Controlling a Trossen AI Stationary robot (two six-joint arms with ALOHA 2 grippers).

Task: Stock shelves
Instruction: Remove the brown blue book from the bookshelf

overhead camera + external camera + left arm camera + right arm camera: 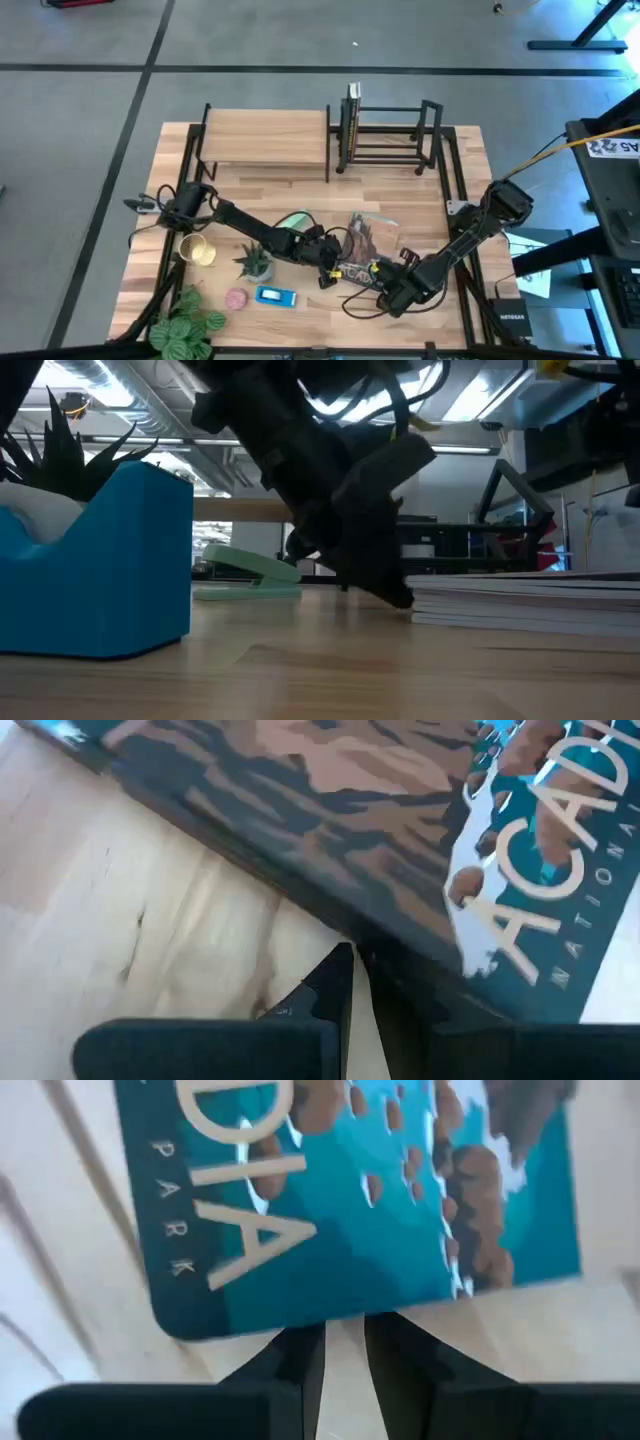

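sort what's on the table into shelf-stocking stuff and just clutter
For the job:
- light wood-topped two-tier shelf
- black open-frame metal book rack
- teal-and-brown Acadia National Park book
- left gripper and right gripper, both at the book

Lying about:
- blue tape dispenser
- mint-green stapler
- small spiky potted plant

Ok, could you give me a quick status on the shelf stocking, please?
Left hand at the book edge. Right hand slightly open at its edge, empty. Book flat on table. Nothing between it and the black rack.
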